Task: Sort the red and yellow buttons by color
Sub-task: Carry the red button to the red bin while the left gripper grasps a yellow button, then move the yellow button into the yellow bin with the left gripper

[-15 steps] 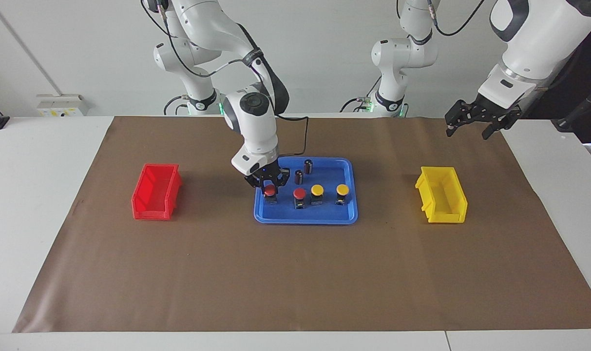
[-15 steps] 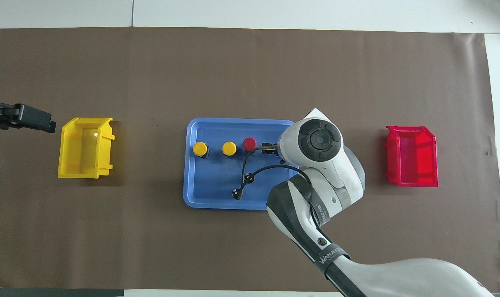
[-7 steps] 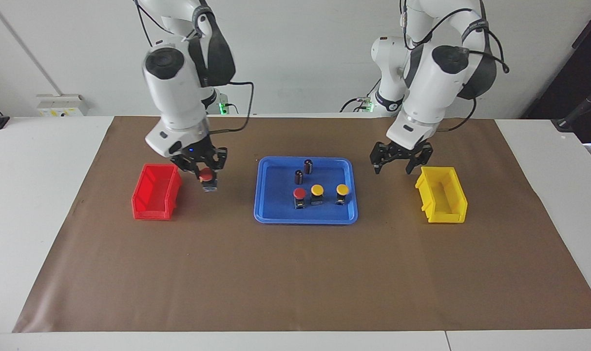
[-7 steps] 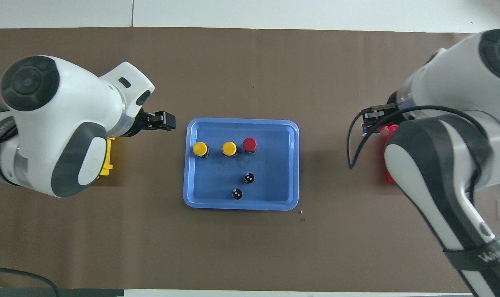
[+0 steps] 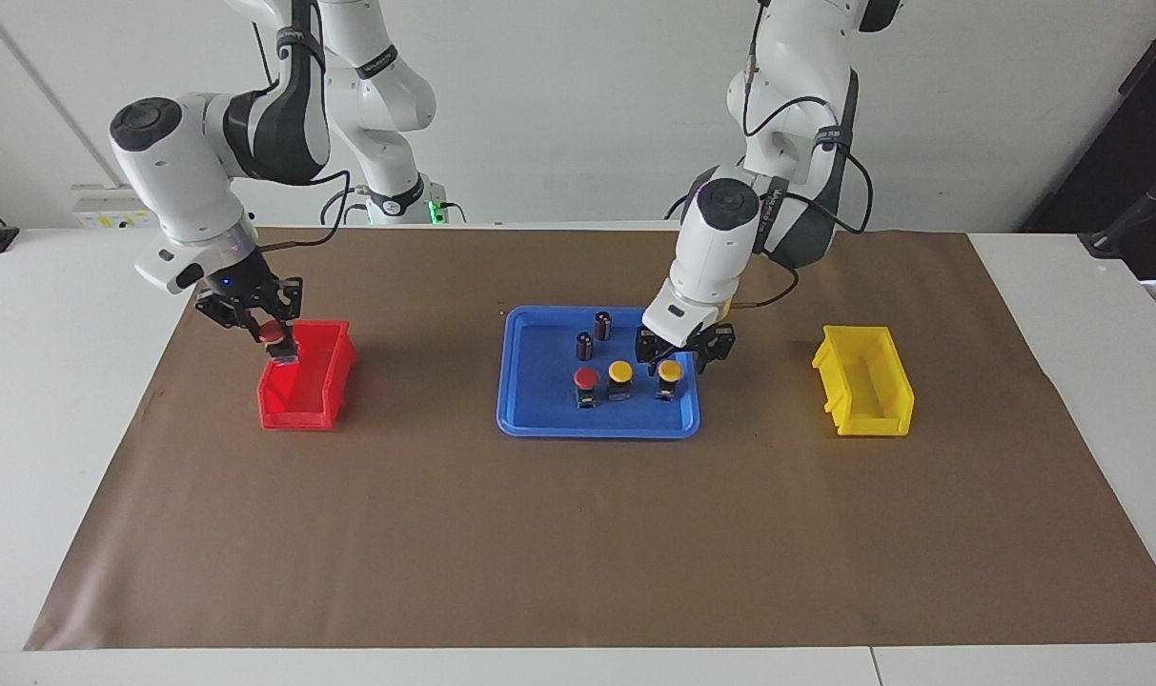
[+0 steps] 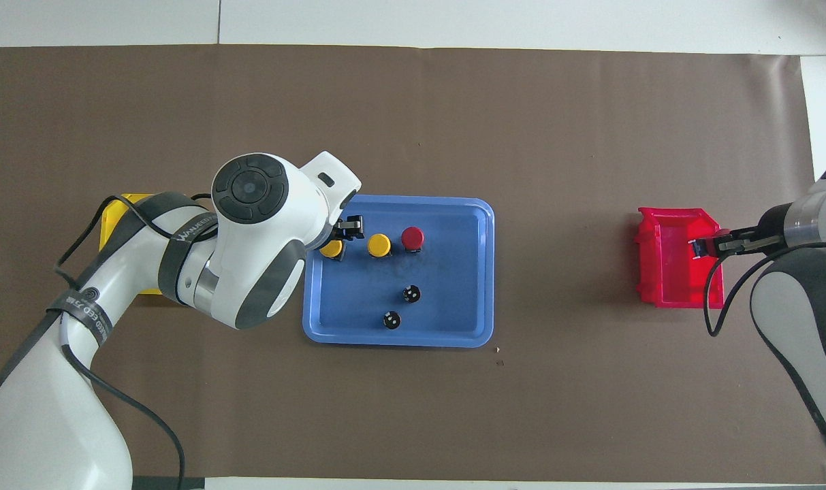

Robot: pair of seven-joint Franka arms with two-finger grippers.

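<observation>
My right gripper (image 5: 274, 341) is shut on a red button (image 5: 272, 331) and holds it over the red bin (image 5: 296, 405), at the wall toward the right arm's end; it also shows in the overhead view (image 6: 699, 248). My left gripper (image 5: 678, 358) is open just over the outer yellow button (image 5: 670, 370), fingers either side of its cap. A second yellow button (image 5: 620, 371) and a red button (image 5: 586, 379) stand beside it in the blue tray (image 5: 539, 427).
Two dark capless cylinders (image 5: 602, 325) (image 5: 584, 345) stand in the tray nearer to the robots than the buttons. An empty yellow bin (image 5: 863, 386) sits toward the left arm's end; in the overhead view the left arm covers most of it.
My right gripper lifted a red button out of the tray and carried it over the red bin. My left gripper swung in from past the yellow bin to over the outer yellow button.
</observation>
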